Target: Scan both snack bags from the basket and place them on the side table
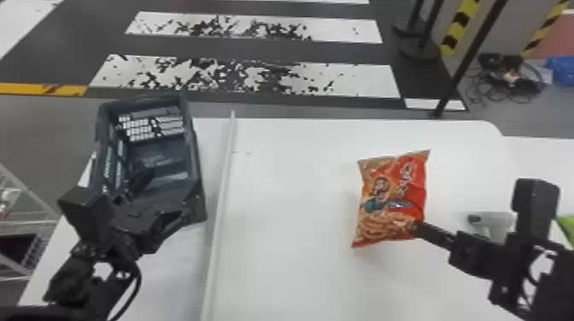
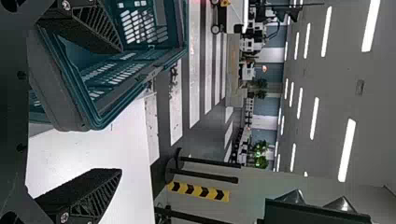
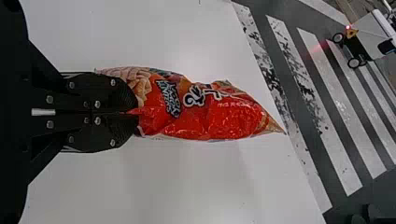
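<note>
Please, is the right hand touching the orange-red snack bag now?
Touching. The right wrist view shows it plainly: the right hand is closed on a corner of the snack bag, with the film pinched between its fingers.

In the head view, the left pincer (image 1: 168, 193) hides some of the near end of the plastic basket (image 1: 197, 162), and the right pincer (image 1: 417, 229) covers the snack bag's (image 1: 395, 196) gripped edge. The right arm (image 1: 534, 213) partly hides the handheld scanner (image 1: 497, 223). The worktop (image 1: 290, 192) runs off the bottom, and a green thing (image 1: 567, 226), cut off at the right edge, is unidentifiable.
</note>
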Controlling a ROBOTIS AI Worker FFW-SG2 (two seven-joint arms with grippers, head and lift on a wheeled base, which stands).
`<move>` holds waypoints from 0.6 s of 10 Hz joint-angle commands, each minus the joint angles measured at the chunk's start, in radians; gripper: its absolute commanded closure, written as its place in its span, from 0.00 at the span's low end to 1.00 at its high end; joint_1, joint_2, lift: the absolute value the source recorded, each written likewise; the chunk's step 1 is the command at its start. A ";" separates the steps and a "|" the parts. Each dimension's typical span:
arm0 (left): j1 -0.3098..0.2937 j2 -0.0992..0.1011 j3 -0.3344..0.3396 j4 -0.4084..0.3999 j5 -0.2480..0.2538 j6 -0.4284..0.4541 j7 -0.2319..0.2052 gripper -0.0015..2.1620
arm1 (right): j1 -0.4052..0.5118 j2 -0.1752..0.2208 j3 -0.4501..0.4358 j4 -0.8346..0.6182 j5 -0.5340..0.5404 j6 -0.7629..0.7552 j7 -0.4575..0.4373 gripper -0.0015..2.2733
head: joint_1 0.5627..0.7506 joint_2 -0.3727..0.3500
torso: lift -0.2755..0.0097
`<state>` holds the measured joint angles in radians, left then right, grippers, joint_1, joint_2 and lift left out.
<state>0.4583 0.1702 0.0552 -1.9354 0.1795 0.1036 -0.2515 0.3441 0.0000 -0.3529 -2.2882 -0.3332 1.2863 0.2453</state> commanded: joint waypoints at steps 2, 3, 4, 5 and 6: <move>-0.004 0.002 0.000 0.001 0.002 0.000 0.000 0.04 | 0.010 0.001 0.183 -0.085 0.362 0.008 -0.014 0.99 | 0.70 0.44 | 0.70; -0.004 0.002 0.000 0.003 0.002 0.000 0.000 0.04 | 0.009 0.001 0.261 -0.086 0.494 -0.005 -0.024 0.99 | 0.70 0.43 | 0.70; -0.004 0.002 0.002 0.003 0.002 0.000 0.000 0.04 | 0.009 0.001 0.339 -0.086 0.628 -0.014 -0.044 0.99 | 0.70 0.43 | 0.70; -0.004 0.002 0.002 0.004 0.002 0.000 0.000 0.04 | 0.010 -0.011 0.413 -0.086 0.750 -0.017 -0.063 0.99 | 0.70 0.43 | 0.70; -0.006 0.002 0.002 0.004 0.002 0.000 0.000 0.04 | 0.010 -0.025 0.469 -0.086 0.850 -0.017 -0.084 0.99 | 0.70 0.42 | 0.70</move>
<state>0.4535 0.1718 0.0567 -1.9317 0.1814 0.1036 -0.2515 0.3541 -0.0175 0.0840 -2.3745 0.4590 1.2699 0.1617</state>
